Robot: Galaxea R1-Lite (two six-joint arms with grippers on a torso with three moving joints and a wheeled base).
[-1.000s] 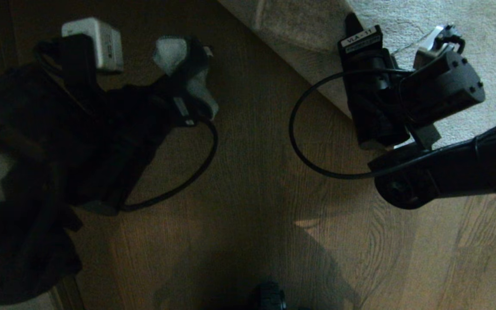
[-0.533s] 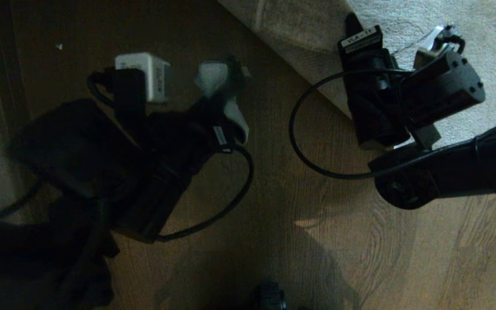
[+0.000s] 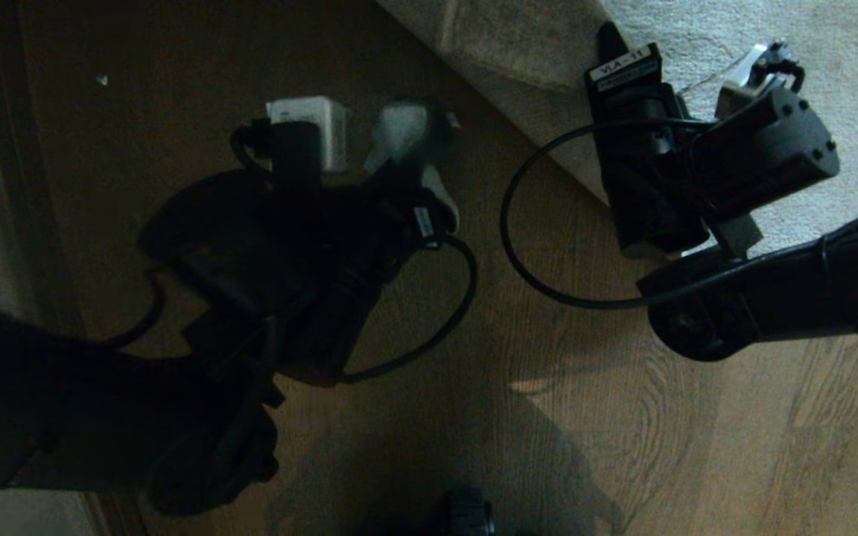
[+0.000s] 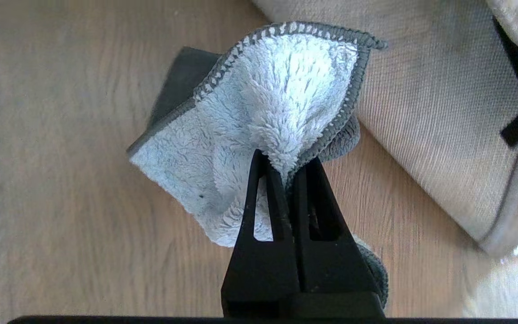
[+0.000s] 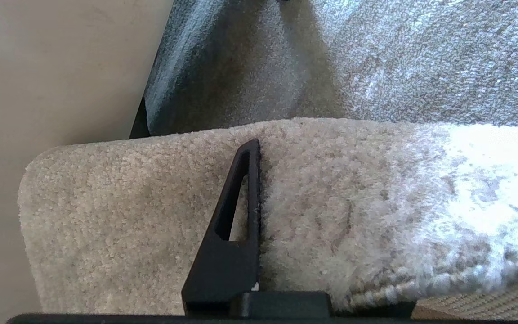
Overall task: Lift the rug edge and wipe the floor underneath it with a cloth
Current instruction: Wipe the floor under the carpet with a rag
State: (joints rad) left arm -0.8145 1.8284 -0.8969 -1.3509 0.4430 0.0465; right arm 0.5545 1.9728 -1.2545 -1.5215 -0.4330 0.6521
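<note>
Two tools busy | right tool (image 3: 626, 56) clamps rug edge (image 5: 151, 202) raised | left tool (image 4: 286, 171) pinches cloth (image 4: 259, 117) | next: wipe exposed floor (image 4: 61, 157)

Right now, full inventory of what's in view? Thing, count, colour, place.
rug edge: one, pale grey-beige pile, folded back to show its woven underside, far right of the floor, pinched in the right gripper.
cloth: one, pale grey with a darker stitched border, bunched above the floor beside the raised rug.
floor: brown wood-grain planks, bare below both arms.
white speck: one, on the floor at far left.
left gripper: black fingers shut on the cloth.
right gripper: black; one finger shows against the pile, the fold clamped.
</note>
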